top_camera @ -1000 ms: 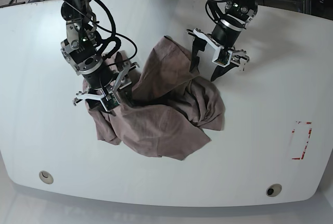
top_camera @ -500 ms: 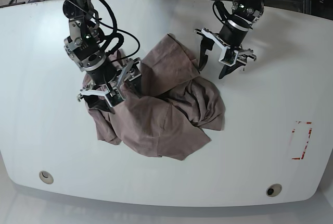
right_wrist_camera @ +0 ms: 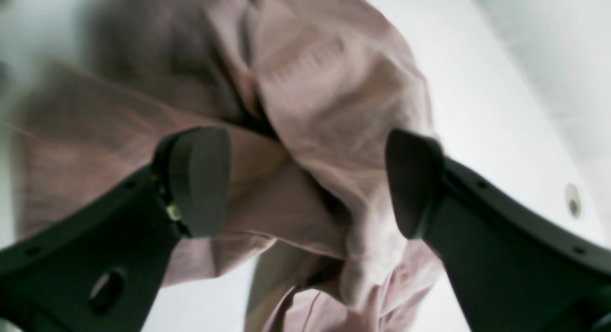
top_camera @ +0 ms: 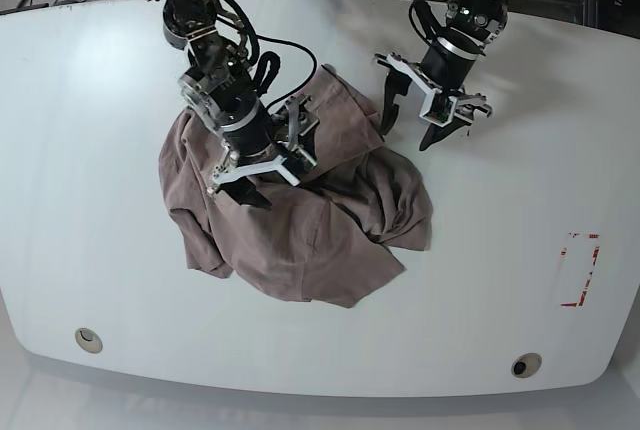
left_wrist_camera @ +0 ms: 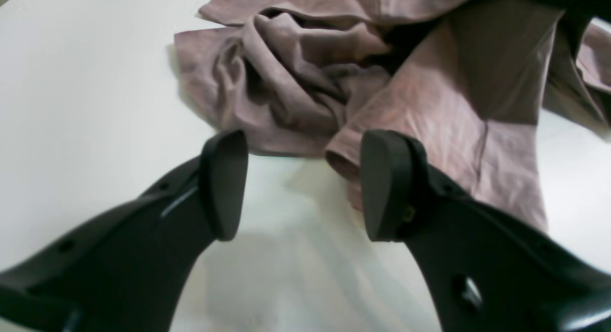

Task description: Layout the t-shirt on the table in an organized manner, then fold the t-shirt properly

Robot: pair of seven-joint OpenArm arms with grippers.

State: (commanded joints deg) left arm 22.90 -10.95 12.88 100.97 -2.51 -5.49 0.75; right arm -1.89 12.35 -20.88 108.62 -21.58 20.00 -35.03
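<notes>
Nearest the base camera, the t-shirt (top_camera: 300,220) lies crumpled in a heap on the middle of the table (top_camera: 80,210), its bulk running from the near edge of the pile back toward my two arms. My right gripper (top_camera: 255,165) hangs directly over the left-hand part of that heap as the base view shows it, jaws spread wide and holding nothing; in the right wrist view a raised ridge of cloth (right_wrist_camera: 334,107) sits straight between my fingertips (right_wrist_camera: 200,179), though I cannot tell whether the pads touch it. Farther back, my left gripper (top_camera: 432,120) hovers over bare table just beside the far right edge of the pile, jaws also wide apart and empty. From the left wrist view the shirt lies ahead of me, with a rolled hem or sleeve opening (left_wrist_camera: 343,162) just past the inner side of one fingertip (left_wrist_camera: 382,184) and bunched folds (left_wrist_camera: 286,88) beyond it.

So my right arm is the nearer one, already above fabric, while my left must reach forward to meet an edge. I judge the shirt still needs spreading out; no fold has begun
</notes>
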